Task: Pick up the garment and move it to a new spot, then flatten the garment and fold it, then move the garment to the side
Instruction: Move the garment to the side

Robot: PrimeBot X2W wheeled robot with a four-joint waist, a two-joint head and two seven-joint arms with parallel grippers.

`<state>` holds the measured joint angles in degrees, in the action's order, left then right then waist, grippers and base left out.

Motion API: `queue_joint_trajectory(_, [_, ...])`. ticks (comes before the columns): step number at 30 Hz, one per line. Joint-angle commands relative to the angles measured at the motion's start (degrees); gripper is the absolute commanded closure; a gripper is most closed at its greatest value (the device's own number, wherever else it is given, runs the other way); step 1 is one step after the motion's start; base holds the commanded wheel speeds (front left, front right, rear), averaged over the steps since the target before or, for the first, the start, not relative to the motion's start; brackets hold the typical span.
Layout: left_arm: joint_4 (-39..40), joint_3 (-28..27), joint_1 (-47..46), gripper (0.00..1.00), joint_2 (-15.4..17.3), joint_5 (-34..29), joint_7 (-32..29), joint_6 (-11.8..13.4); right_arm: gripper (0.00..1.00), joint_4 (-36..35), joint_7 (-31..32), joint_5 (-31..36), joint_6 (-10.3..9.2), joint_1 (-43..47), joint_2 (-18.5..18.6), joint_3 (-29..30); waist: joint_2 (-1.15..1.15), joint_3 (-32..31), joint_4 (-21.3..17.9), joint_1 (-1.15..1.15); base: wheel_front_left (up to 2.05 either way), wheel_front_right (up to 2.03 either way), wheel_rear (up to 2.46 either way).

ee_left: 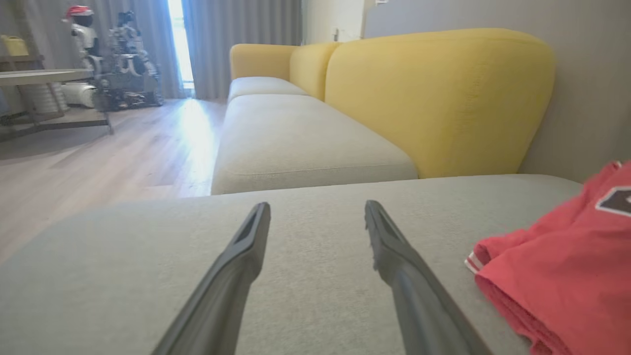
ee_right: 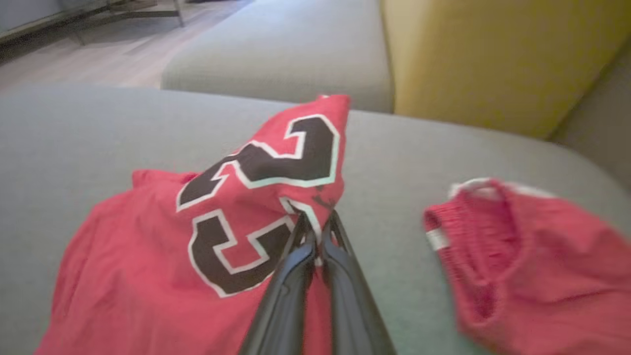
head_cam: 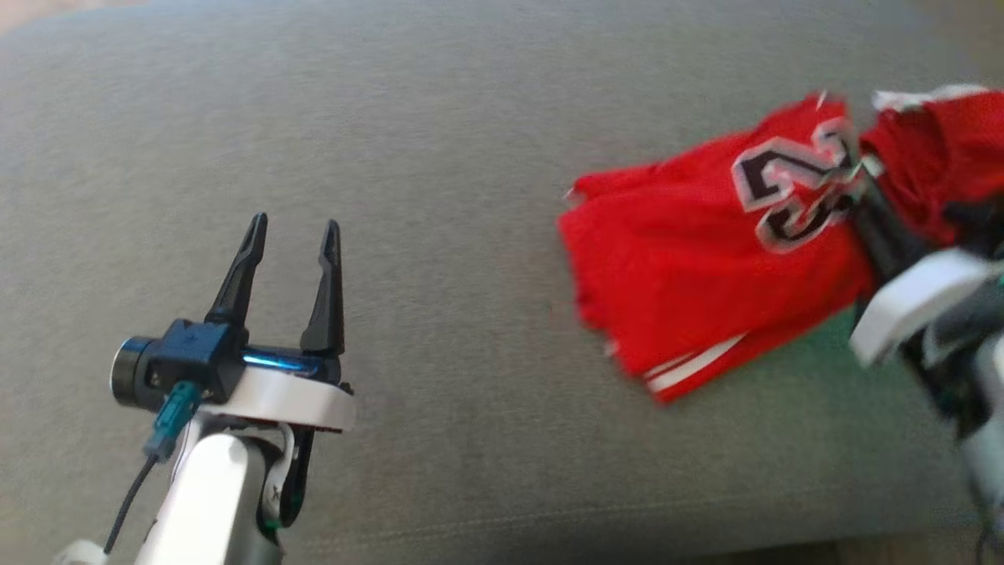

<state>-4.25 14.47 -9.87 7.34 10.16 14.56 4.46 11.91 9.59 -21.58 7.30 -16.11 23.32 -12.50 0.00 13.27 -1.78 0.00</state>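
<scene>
Jersey (ee_right: 123,256) numbered 23 is pinched by right tool (ee_right: 318,222); left tool (head_cam: 295,224) stands spread.

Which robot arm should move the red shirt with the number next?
Probably the right. The right gripper is shut on the red shirt beside its number. The left gripper is open over the bare grey cushion, apart from the shirt.

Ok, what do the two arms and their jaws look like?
The left gripper has two long tapered black jaws on a dark block with a blue lit strip, white wrist plate, pale forearm, teal plug and black cable. The right gripper: same dark jaws, white wrist, blurred.
</scene>
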Motion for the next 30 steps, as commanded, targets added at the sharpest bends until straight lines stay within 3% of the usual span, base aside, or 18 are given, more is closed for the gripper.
queue_joint_trajectory(1, [2.0, -1.6, -2.7, 0.0, 1.3, -0.6, 0.4, -0.3, 1.0, -0.8, -0.1, -0.6, 0.19, -5.1, 2.9, -0.5, 0.0, 1.9, -4.3, 0.0, 0.0, 0.0, 0.0])
queue_joint_trajectory(11, [2.1, 1.0, -8.1, 0.0, 1.8, -2.2, -0.4, -1.6, 1.0, 13.5, -3.7, -5.6, 0.19, -19.9, 11.5, 3.1, 0.0, 8.3, -8.0, 0.0, 0.0, 0.0, 0.0])
queue_joint_trajectory(17, [2.5, 1.1, -9.0, 0.0, 2.6, -2.5, -0.6, -1.6, 1.0, 17.1, -5.4, -7.2, 0.19, -22.8, 16.3, 4.5, 0.0, 10.6, -8.6, 0.0, 0.0, 0.0, 0.0])
queue_joint_trajectory(23, [2.9, 1.3, -9.9, 0.0, 3.3, -2.7, -0.9, -1.6, 1.0, 18.3, -6.4, -9.6, 0.19, -24.4, 17.8, 3.9, 0.0, 12.1, -9.2, 0.0, 0.0, 0.0, 0.0])
queue_joint_trajectory(24, [2.9, 1.4, -10.1, 0.0, 3.3, -2.7, -0.9, -1.6, 0.88, 18.7, -6.5, -10.0, 0.19, -24.6, 17.6, 4.0, 0.0, 12.2, -9.2, 0.0, 0.0, 0.0, 0.0])
queue_joint_trajectory(26, [2.9, 1.6, -10.3, 0.0, 3.4, -2.7, -1.0, -1.6, 0.37, 19.5, -6.1, -10.4, 0.19, -24.8, 17.4, 4.0, 0.0, 12.4, -9.3, 0.0, 0.0, 0.0, 0.0])
queue_joint_trajectory(27, [2.9, 1.6, -10.4, 0.0, 3.4, -2.7, -1.0, -1.6, 0.0, 19.6, -6.2, -10.7, 0.19, -24.8, 17.2, 4.1, 0.0, 12.5, -9.4, 0.0, 0.0, 0.0, 0.0])
queue_joint_trajectory(30, [2.8, 1.6, -10.4, 0.0, 3.7, -2.5, -1.0, -1.6, 0.0, 19.9, -6.3, -10.5, 0.19, -24.2, 16.5, 4.5, 0.0, 12.3, -9.7, 0.0, 0.0, 0.0, 0.0])
